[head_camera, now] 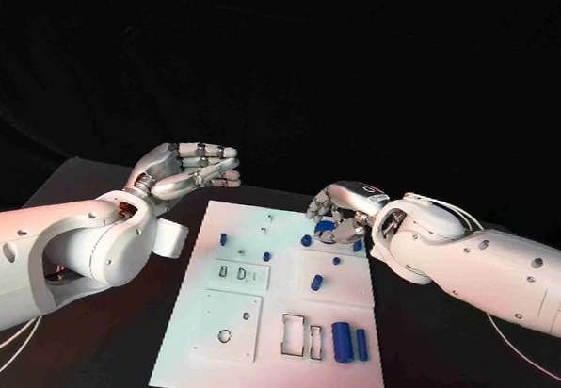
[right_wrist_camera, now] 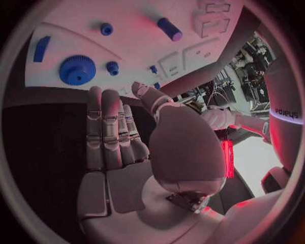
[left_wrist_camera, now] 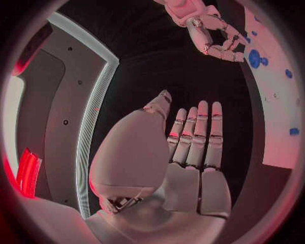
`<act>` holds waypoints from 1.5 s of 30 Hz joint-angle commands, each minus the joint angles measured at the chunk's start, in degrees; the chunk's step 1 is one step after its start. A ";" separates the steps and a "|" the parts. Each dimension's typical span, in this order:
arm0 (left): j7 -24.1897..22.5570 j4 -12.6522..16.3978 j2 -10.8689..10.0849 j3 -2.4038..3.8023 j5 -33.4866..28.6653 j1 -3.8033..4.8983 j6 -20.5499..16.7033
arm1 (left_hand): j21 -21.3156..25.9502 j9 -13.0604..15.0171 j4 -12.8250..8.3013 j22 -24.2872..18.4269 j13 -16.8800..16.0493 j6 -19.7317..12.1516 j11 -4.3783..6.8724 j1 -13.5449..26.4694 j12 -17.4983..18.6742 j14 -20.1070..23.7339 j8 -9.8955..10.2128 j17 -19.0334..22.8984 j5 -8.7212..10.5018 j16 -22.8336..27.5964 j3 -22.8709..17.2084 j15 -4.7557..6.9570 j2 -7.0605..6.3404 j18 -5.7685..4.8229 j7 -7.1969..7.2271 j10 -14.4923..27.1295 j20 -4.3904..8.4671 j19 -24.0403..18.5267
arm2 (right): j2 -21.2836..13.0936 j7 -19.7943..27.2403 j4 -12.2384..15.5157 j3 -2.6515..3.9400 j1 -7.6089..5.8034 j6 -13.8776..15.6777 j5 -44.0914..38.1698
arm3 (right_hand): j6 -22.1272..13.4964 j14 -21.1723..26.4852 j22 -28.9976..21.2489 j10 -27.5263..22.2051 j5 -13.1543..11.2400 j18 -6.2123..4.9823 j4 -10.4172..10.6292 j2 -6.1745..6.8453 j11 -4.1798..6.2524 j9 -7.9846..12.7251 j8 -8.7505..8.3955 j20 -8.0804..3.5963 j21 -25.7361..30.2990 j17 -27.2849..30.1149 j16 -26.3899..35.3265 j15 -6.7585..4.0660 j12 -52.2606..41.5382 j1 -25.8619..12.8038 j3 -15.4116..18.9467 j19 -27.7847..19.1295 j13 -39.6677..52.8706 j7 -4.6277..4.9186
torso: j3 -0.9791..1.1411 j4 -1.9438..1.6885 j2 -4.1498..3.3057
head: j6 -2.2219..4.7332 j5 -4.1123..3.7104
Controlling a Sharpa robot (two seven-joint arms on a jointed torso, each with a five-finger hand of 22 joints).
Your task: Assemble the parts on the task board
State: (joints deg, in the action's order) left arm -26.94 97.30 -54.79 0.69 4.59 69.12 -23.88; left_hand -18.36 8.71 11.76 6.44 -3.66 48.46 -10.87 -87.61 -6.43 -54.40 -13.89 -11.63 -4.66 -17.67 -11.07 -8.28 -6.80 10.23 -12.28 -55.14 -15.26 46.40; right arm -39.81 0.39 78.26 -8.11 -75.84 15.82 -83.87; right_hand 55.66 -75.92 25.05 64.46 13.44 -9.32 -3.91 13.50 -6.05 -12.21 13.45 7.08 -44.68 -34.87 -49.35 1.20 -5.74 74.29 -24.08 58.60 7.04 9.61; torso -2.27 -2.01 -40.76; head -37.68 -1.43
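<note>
**On the board: assembly partly under way, most parts still loose**

On the black table point(head_camera: 104, 183) the white task board point(head_camera: 273, 383) lies between the two arms. Two blue cylinders point(head_camera: 350, 341) lie on their sides near its right edge, beside empty rectangular outlines point(head_camera: 293, 336). Several small blue pegs point(head_camera: 238, 244) stand or lie on the board's far half; whether each is seated in its socket cannot be told. A blue gear point(right_wrist_camera: 78, 70) sits at the far right corner, close to the right hand.

Left hand point(head_camera: 184, 172): raised beside the board's far left corner, off the board. Fingers extended and close together in the left wrist view; nothing is held.

Right hand point(head_camera: 343, 211): poised over the far right of the board near the gear. Fingers straight, palm empty in the right wrist view; contact with any part is not evident.

Assessment: the cutouts nearest the robot remain unfilled, so the larger share of the work appears outstanding.
</note>
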 commanded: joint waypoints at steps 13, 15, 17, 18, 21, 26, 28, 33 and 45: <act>0.70 1.42 -0.62 0.25 0.22 0.28 2.93 | 0.16 -0.17 0.04 -0.24 0.02 -0.32 -0.41 0.38 0.68 0.26 0.42 -0.05 0.26 0.62 0.07 -0.32 -0.18 0.31 -2.00 0.24 -0.01 0.40 | 1.65 -4.71 -1.70 -0.01 0.65 -4.17 -6.39 | -0.10 -9.87 38.77 -0.97 1.24 4.39 2.48 0.78 0.25 -1.26 -0.72 -0.31 -29.74 -29.84 -27.01 -0.27 -1.93 0.32 -2.29 18.94 1.03 -0.10 | -0.39 -0.51 -1.30 | 0.01 -0.01; 0.75 1.47 -0.68 0.27 0.21 0.33 2.97 | 0.16 -0.17 0.04 -0.24 0.02 -0.32 -0.41 0.38 0.68 0.26 0.42 -0.05 0.26 0.62 0.07 -0.32 -0.18 0.31 -2.00 0.24 -0.01 0.40 | 1.81 -4.73 -1.93 -0.01 0.75 -4.20 -6.41 | -0.03 -9.85 39.08 -1.16 1.34 4.42 2.56 0.77 0.22 -1.33 -0.68 -0.27 -29.97 -29.97 -27.21 -0.22 -1.86 0.32 -2.44 18.96 1.00 -0.08 | -0.40 -0.52 -1.37 | 0.05 0.01; 0.81 1.50 -0.74 0.29 0.21 0.39 3.01 | 0.19 -0.18 0.07 -0.27 0.02 -0.36 -0.44 0.44 0.75 0.30 0.46 -0.05 0.25 0.69 0.09 -0.34 -0.18 0.31 -2.02 0.27 -0.02 0.40 | 2.02 -4.73 -2.17 -0.01 0.85 -4.13 -6.42 | 0.06 -9.87 39.59 -1.15 1.55 4.49 2.64 0.69 0.21 -1.39 -0.65 -0.24 -30.31 -30.28 -27.49 -0.20 -1.90 0.34 -2.63 19.10 1.01 -0.08 | -0.40 -0.53 -1.43 | 0.06 0.01; 0.84 1.51 -0.77 0.29 0.20 0.42 3.02 | 0.19 -0.18 0.07 -0.27 0.02 -0.36 -0.44 0.44 0.75 0.30 0.46 -0.05 0.25 0.69 0.09 -0.34 -0.18 0.31 -2.02 0.27 -0.02 0.40 | 2.12 -4.71 -2.28 -0.01 0.90 -4.07 -6.42 | 0.13 -9.87 39.83 -1.11 1.71 4.52 2.69 0.60 0.22 -1.45 -0.61 -0.22 -30.48 -30.45 -27.68 -0.19 -1.94 0.39 -2.84 19.13 1.02 -0.10 | -0.40 -0.56 -1.48 | 0.06 0.01; 0.92 1.58 -0.82 0.31 0.19 0.49 3.08 | 0.19 -0.18 0.07 -0.27 0.02 -0.36 -0.44 0.44 0.75 0.30 0.46 -0.05 0.25 0.69 0.09 -0.34 -0.18 0.31 -2.02 0.27 -0.02 0.40 | 2.36 -4.51 -2.64 -0.02 1.04 -3.82 -6.21 | 0.28 -9.93 40.70 -1.01 1.85 4.64 2.78 0.41 0.23 -1.56 -0.54 -0.19 -31.06 -30.99 -28.15 -0.19 -2.01 0.50 -3.33 19.39 1.03 -0.12 | -0.46 -0.66 -1.58 | 0.04 -0.06; 1.00 1.61 -0.80 0.31 0.18 0.57 3.19 | 0.21 -0.20 0.11 -0.30 0.02 -0.42 -0.47 0.52 0.84 0.37 0.51 -0.05 0.25 0.78 0.11 -0.38 -0.18 0.31 -2.06 0.33 -0.03 0.41 | 2.70 -4.31 -3.23 -0.02 1.20 -3.57 -5.96 | 0.51 -9.97 41.73 -0.85 1.89 4.77 2.87 0.15 0.23 -1.75 -0.42 -0.15 -31.77 -31.57 -28.73 -0.18 -2.09 0.70 -4.40 19.64 1.00 -0.12 | -0.48 -0.92 -1.69 | 0.22 -0.13; 1.03 1.60 -0.76 0.32 0.16 0.59 3.22 | 0.21 -0.20 0.11 -0.30 0.02 -0.42 -0.47 0.52 0.84 0.37 0.51 -0.05 0.25 0.78 0.11 -0.38 -0.18 0.31 -2.06 0.33 -0.03 0.41 | 2.76 -4.29 -3.31 -0.02 1.23 -3.63 -5.81 | 0.56 -9.97 41.83 -0.81 1.85 4.77 2.92 0.13 0.23 -1.80 -0.40 -0.14 -31.85 -31.69 -28.88 -0.16 -2.10 0.68 -4.68 19.60 0.99 -0.11 | -0.49 -1.06 -1.74 | 0.20 -0.12; 1.08 1.61 -0.72 0.32 0.11 0.62 3.36 | 0.23 -0.21 0.13 -0.32 0.02 -0.45 -0.49 0.57 0.89 0.40 0.54 -0.05 0.24 0.84 0.11 -0.40 -0.16 0.31 -2.08 0.36 -0.04 0.42 | 2.92 -4.30 -3.42 -0.02 1.31 -3.92 -5.45 | 0.64 -9.95 42.17 -0.75 1.74 4.82 3.04 0.13 0.22 -1.88 -0.35 -0.12 -32.08 -31.80 -29.04 -0.14 -2.12 0.55 -5.01 19.66 0.97 -0.11 | -0.57 -1.22 -1.87 | 0.27 -0.07; 1.30 1.77 -0.88 0.32 -0.24 0.71 3.40 | 0.25 -0.23 0.17 -0.36 0.01 -0.47 -0.51 0.63 0.96 0.41 0.57 -0.07 0.22 0.90 0.09 -0.41 -0.08 0.31 -2.11 0.38 -0.04 0.44 | 3.31 -4.56 -4.03 -0.04 1.38 -5.01 -5.13 | 1.18 -9.91 43.01 -0.07 1.63 4.89 3.63 -0.25 0.40 -2.29 0.00 -0.11 -32.66 -32.12 -29.55 -0.22 -2.42 0.11 -6.23 19.70 0.99 -0.31 | -0.58 -1.13 -2.19 | 0.10 0.06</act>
State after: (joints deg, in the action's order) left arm -25.52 98.86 -55.68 0.95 4.54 69.71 -21.56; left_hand -18.36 8.53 11.77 6.17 -3.64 48.45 -11.07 -87.61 -5.81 -54.16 -13.60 -11.61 -4.66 -16.97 -11.07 -8.52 -6.80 10.22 -12.28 -54.89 -15.26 46.39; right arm -36.61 -3.76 74.29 -8.13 -74.50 12.26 -88.82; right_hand 56.50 -83.94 68.00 64.05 15.09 -4.83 -0.16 13.74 -5.64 -14.45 13.09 6.96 -77.05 -66.94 -78.70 0.91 -7.86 74.52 -29.99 78.08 8.00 9.21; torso -2.84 -3.15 -42.81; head -37.52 -1.38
